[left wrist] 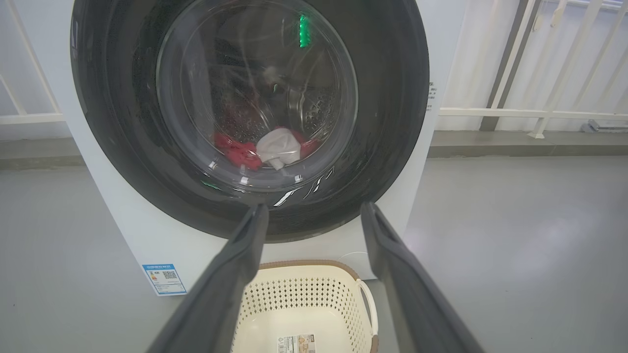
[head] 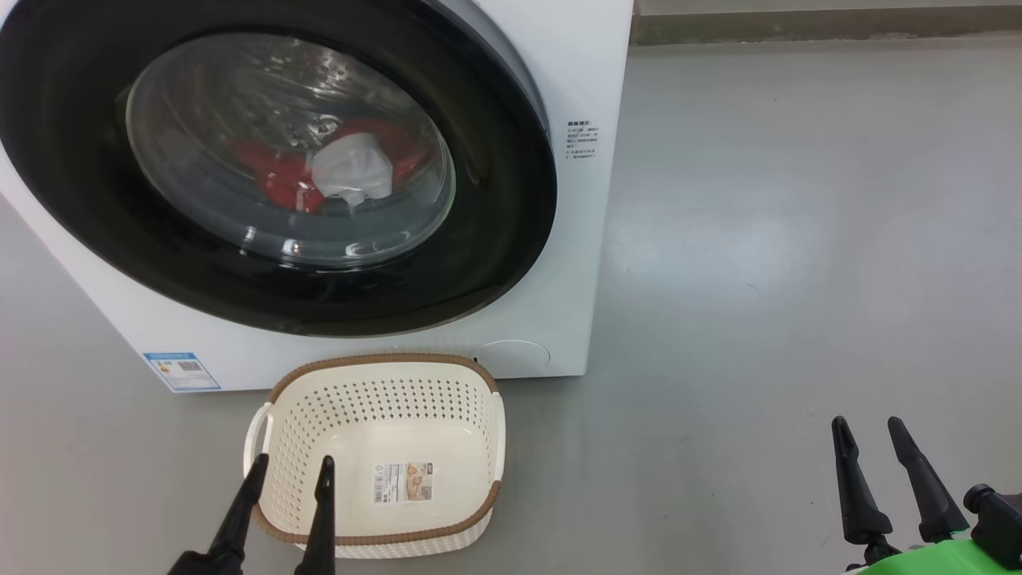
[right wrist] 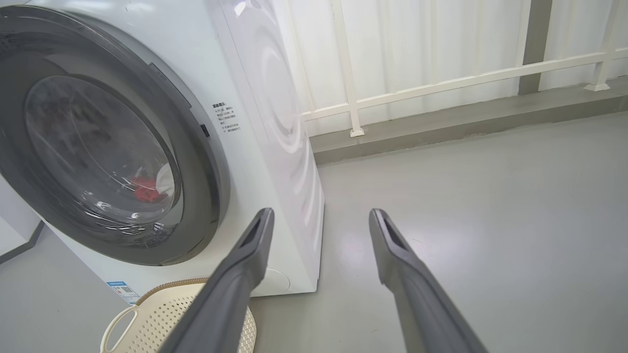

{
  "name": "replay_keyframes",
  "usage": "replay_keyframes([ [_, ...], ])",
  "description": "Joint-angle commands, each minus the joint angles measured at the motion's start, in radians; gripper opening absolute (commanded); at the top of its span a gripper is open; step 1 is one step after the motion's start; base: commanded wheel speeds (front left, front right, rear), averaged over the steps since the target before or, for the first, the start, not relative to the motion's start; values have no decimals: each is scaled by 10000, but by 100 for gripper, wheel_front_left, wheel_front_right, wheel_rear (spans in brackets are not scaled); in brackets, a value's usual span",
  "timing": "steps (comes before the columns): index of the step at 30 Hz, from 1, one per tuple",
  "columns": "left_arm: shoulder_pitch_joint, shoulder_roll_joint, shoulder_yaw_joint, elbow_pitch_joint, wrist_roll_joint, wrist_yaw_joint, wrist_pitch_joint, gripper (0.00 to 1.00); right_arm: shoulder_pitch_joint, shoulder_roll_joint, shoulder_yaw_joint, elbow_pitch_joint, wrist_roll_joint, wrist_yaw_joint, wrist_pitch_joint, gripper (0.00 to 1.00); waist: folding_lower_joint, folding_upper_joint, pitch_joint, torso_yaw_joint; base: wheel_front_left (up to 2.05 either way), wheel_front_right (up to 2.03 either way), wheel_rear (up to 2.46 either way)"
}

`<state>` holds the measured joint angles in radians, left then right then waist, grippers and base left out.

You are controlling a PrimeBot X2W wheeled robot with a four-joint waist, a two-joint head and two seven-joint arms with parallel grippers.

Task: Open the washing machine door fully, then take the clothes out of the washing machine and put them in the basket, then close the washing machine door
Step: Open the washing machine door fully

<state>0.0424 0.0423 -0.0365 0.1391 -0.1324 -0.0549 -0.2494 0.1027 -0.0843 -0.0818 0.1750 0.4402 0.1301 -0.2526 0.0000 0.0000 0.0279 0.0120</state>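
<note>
1. The washing machine (head: 575, 64) is a big white box standing on the grey floor (head: 758, 239); a small blue label (head: 182, 371) sits low on its front, at the left in the head view.
2. The washing machine door (head: 495, 216) is a wide glossy black ring around a bulging clear glass bowl; it lies closed against the front of the machine, and the glass carries bright reflections.
3. The clothes (head: 319, 176) lie inside the drum, seen through the glass; they make a low heap at the bottom, bright red cloth on both sides of a crumpled white piece.
4. The basket (head: 383, 361) stands on the floor just in front of the machine, below the door; it is cream plastic with perforated walls, a brown woven-look rim and side handles; a paper label (head: 403, 481) lies on its bottom.
5. The left gripper (head: 292, 463) shows at the lower left of the head view, its dark fingers crossing the basket's near left corner; its jaws stand wide apart with nothing between them.
6. The right gripper (head: 866, 427) is well apart from the basket, over bare floor at the lower right; its jaws are likewise spread wide and grip nothing.
</note>
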Motion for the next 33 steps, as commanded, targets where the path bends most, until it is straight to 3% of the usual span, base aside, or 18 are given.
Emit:
replay_keyframes([
  [1, -171, 80, 348, -181, -19, -68, -124, 100, -40, -98, 205, -296, -43, 6, -91, 100, 0, 0, 18, -11, 0, 0, 0],
  [8, -226, 80, 379, -168, -33, -109, -124, 100, -79, -73, 226, -322, -69, 6, -91, 100, 0, 0, 35, -51, 0, 0, 0],
  [9, -234, 80, 381, -174, -31, -111, -124, 100, -99, -72, 260, -319, -51, 6, -91, 51, 0, 0, 39, -60, 0, 0, 0],
  [10, -246, 80, 378, -180, -30, -114, -124, 100, -134, -74, 306, -314, -21, 6, -91, 36, 0, 0, 44, -63, 0, 0, 0],
  [11, -260, 80, 373, -191, -30, -115, -124, 100, -191, -72, 374, -316, 41, 6, -91, 13, 0, 0, 64, -69, 0, 0, 0],
  [12, -276, 80, 360, -199, -29, -118, -124, 100, -261, -69, 440, -321, 124, 6, -91, 0, 0, 0, 74, -71, 0, 0, 0],
  [23, -553, 80, 89, -275, -85, -108, -124, 100, -1998, -40, 989, -383, 1318, 6, -91, 0, 0, 0, 538, 42, 0, 0, 0],
  [33, -1227, 80, -169, -245, -293, -154, -124, 100, -4556, -371, 1314, -17, 1870, 6, -91, 0, 0, 0, 1478, 633, 0, 0, 0],
])
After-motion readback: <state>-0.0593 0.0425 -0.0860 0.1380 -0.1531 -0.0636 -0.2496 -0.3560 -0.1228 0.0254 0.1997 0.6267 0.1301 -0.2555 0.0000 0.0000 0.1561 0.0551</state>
